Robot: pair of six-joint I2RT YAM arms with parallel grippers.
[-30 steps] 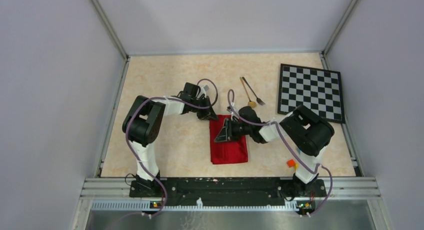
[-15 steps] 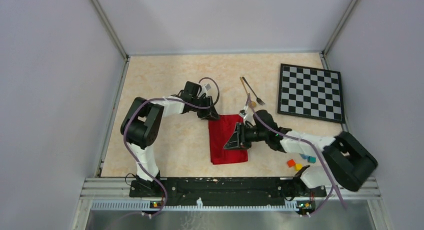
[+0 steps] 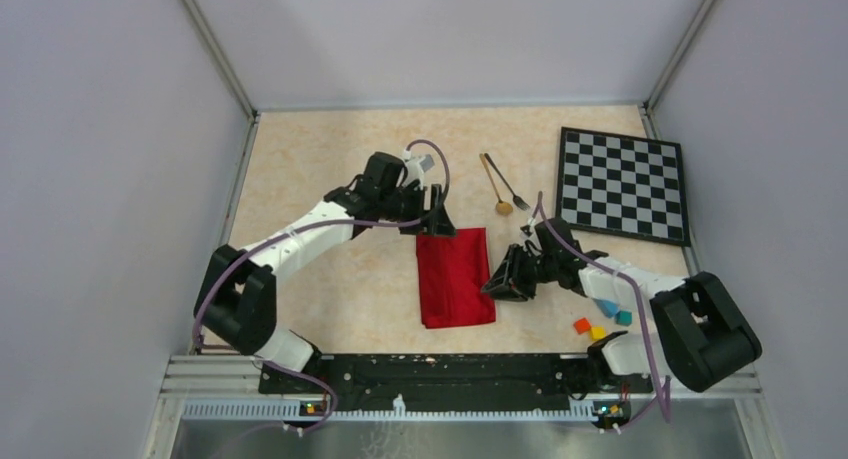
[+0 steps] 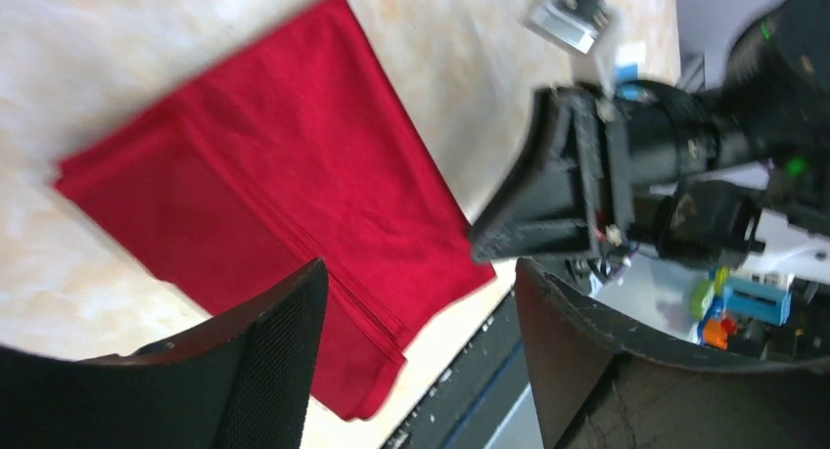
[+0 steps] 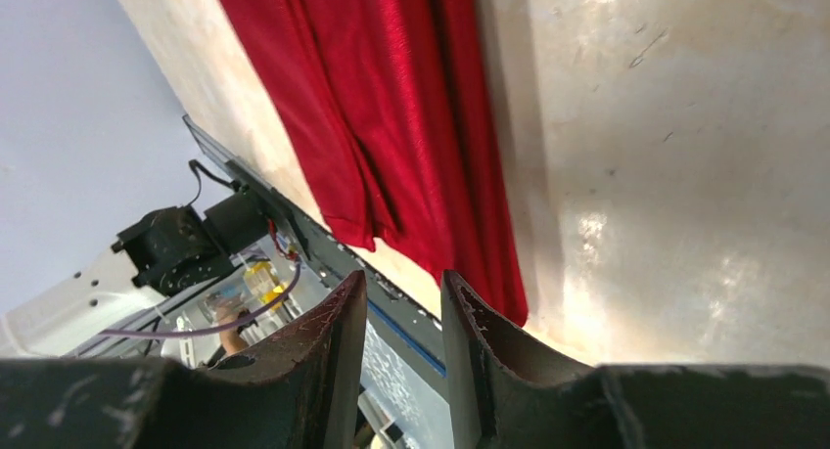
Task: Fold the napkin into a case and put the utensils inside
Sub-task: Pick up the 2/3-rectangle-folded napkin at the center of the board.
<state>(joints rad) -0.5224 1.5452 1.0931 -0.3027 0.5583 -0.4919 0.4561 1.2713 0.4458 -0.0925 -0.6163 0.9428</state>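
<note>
We judge step: napkin (image 3: 455,276) lies folded as a long packet, centre | left claw (image 3: 433,222) open at its far edge | right claw (image 3: 503,282) slightly parted, empty, just right of it | next: we handle the napkin again.

— Home or lab?
— A robot lab cell. Plain grey panels (image 3: 110,179) in aluminium framing (image 3: 220,59) rise beyond the left gripper (image 3: 435,222) and right gripper (image 3: 503,281). Behind them, a slotted rail (image 3: 700,374) carries both arm bases (image 3: 290,367) at the edge of the tabletop (image 3: 320,159).
</note>
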